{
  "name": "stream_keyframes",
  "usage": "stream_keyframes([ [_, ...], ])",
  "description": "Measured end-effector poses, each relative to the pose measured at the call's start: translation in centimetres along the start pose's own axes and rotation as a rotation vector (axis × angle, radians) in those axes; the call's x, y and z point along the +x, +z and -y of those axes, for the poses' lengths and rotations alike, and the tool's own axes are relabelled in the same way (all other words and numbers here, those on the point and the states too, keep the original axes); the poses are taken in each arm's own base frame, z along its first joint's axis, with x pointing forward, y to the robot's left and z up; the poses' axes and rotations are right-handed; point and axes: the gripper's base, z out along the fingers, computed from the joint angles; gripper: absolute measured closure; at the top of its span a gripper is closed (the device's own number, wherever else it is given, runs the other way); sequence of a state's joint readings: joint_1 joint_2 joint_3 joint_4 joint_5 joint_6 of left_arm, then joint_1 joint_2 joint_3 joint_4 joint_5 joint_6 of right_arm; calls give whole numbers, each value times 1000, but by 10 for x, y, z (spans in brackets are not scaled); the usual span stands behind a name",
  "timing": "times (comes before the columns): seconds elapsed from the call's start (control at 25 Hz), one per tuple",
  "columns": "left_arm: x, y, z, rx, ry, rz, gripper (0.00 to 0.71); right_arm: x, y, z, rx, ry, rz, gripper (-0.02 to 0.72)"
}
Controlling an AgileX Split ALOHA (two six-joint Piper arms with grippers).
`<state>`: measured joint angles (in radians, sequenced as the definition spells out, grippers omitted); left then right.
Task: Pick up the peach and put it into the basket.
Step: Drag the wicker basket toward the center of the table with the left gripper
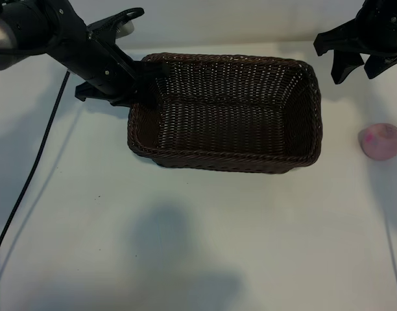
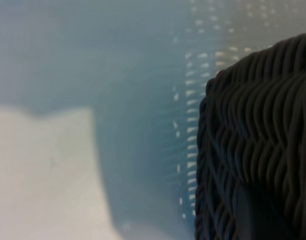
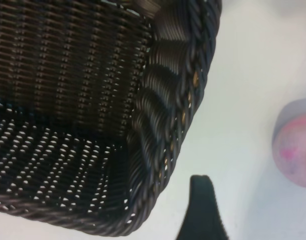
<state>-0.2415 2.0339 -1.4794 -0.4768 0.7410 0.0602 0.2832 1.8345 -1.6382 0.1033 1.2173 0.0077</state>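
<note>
White tabletop throughout, unevenly lit, with a dark cable trailing along the 9 o'clock edge. Basket at centre, slightly toward 12 o'clock; dark woven wicker, rectangular, interior bare. Left arm reaching in from 10 o'clock, left gripper at the basket's upper-left corner, jaws nearly closed at the braided rim; contact with the rim likely but not confirmable, since the left wrist view gives only close wicker and table. Right gripper hanging at 1 o'clock, above the table between the basket's right wall and the fruit, jaws well apart and holding nothing; one dark fingertip visible in the right wrist view, clear of both basket and fruit. Peach on the table at 3 o'clock, well apart from the basket's right end, pale pink with a darker blotch, untouched. Step in hand, as judged: pre-grasp, with the basket seemingly being steadied and the pick not yet begun. Next move calls for: shift of the right gripper toward 3 o'clock until centred over the peach, descent with jaws kept wide, gentle closure around the round body, then lift and carry toward 9 o'clock over the rim.
</note>
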Motion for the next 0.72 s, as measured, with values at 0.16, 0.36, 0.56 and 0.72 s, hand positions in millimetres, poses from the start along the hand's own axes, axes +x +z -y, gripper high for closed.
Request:
stream_keyframes([
  [0.16, 0, 0, 1, 8, -20, 5, 538, 0, 0, 0, 0, 0, -1, 197],
  [0.36, -1, 3, 1, 16, -81, -1, 399, 0, 0, 0, 0, 0, -1, 197],
  [0.56, -1, 3, 1, 19, -123, -1, 236, 0, 0, 0, 0, 0, 0, 197],
  [0.72, -1, -4, 3, 13, -124, -6, 98, 0, 0, 0, 0, 0, 0, 197],
])
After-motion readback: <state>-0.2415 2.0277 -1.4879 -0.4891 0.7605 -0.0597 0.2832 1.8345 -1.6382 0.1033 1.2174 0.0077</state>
